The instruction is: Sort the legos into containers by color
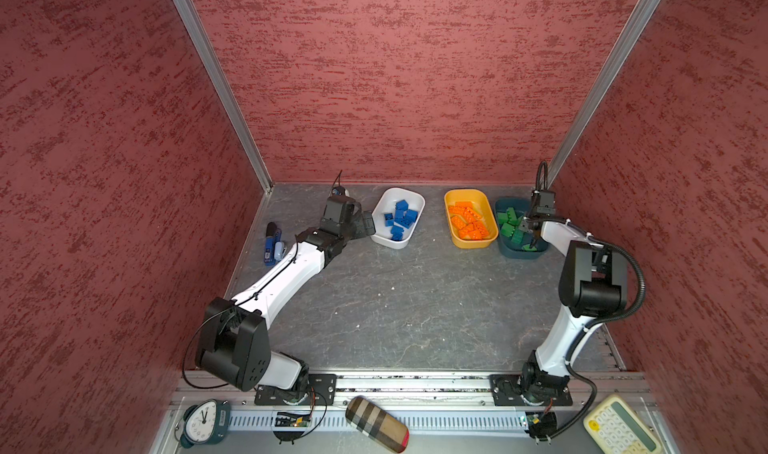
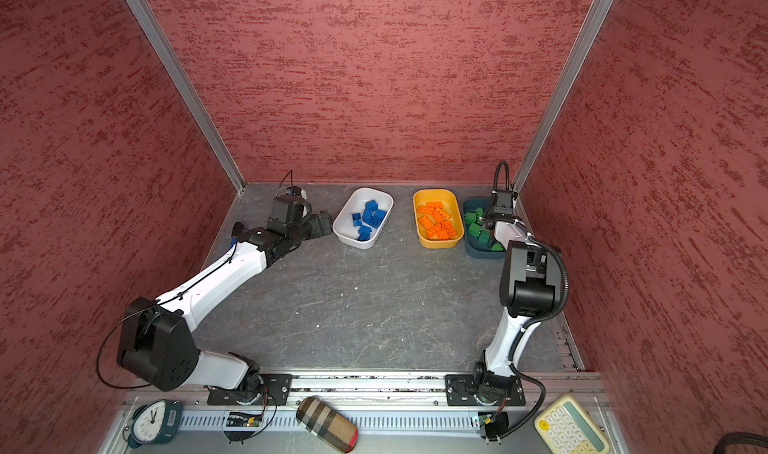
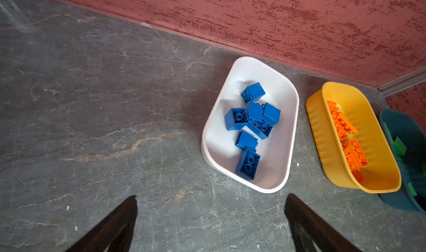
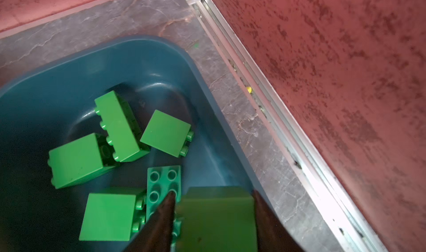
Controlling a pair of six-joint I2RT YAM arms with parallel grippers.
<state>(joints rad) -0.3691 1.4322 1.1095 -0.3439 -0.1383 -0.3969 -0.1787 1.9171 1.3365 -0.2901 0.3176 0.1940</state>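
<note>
Your desk [image 1: 415, 306] carries three tubs in a far row, one color each: white tub [image 1: 390, 242], blue legos [image 1: 401, 219], left; yellow-orange tub [image 1: 473, 244], orange legos [image 1: 469, 223]; teal tub [image 1: 519, 254], green legos [image 1: 510, 225], right. Your left tool [image 3: 211, 196] hangs spread, empty, near the white tub. Your right tool [image 4: 213, 192] flanks a green lego [image 4: 216, 220] within the teal tub; clamped or freed, I cannot tell.

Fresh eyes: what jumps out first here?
In a row by the back wall: white tub of blue legos, yellow tub of orange legos, teal tub of green legos. The right gripper hangs over the teal tub, green brick between its fingers; the left gripper gapes beside the white tub.
</note>
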